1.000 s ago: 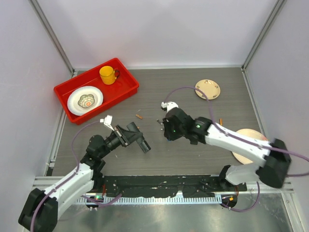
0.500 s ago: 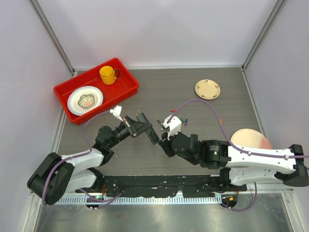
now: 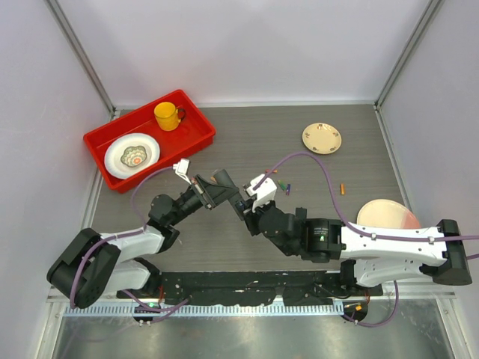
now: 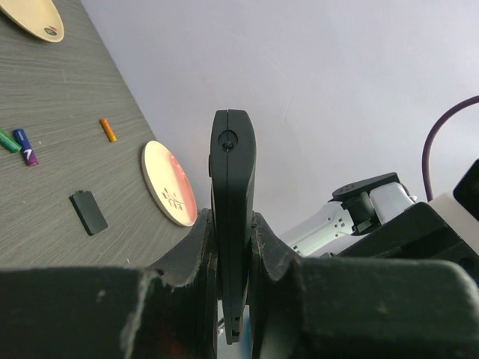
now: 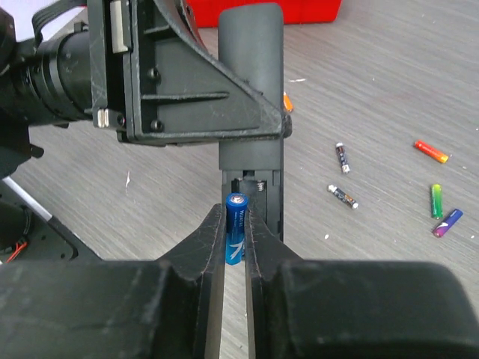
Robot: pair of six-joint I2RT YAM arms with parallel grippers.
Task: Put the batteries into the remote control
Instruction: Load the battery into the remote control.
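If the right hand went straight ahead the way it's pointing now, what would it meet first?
Most likely the remote control, at its open battery bay, just beyond the blue battery the right hand grips; depth is unclear.

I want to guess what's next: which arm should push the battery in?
The right arm. The right hand pinches a blue battery, lined up just short of the remote control's open slot. The left hand is busy clamping the remote control.

The table's (image 3: pixel 254 134) middle is blocked by the left gripper (image 4: pixel 233 224) clamping the remote control (image 5: pixel 251 45) and the right gripper (image 5: pixel 236 224) pinching a battery (image 5: pixel 235 235), close together. Room is left beyond, between red tray (image 3: pixel 187 127) and small plate (image 3: pixel 322 137).
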